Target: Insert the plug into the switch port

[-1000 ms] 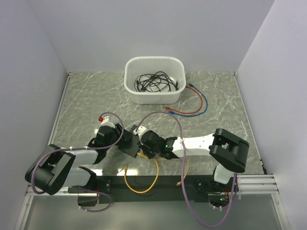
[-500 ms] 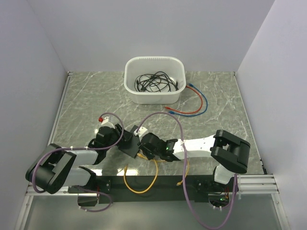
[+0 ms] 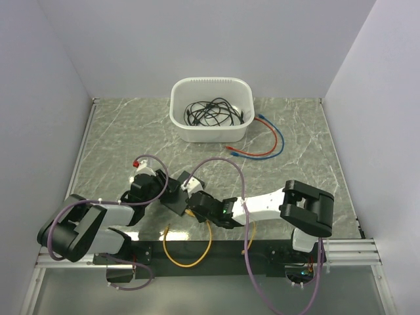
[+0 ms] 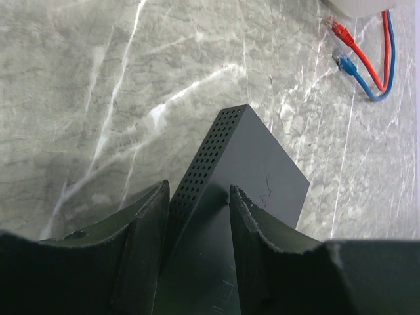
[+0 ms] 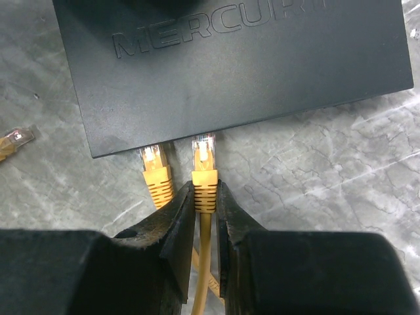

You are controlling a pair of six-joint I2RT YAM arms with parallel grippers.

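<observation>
Just ahead of your right claw (image 5: 205,216), closed on the yellow plug (image 5: 204,164), lies the switch port (image 5: 226,126) edge; plug axis points in at a slight slant, while your left claw (image 4: 198,203) clamps the switch (image 4: 262,177).

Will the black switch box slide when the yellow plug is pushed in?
Switch box looks thin, so probably light and apt to skid on the smooth table; the left gripper clamping it should brace it against the plug.
</observation>
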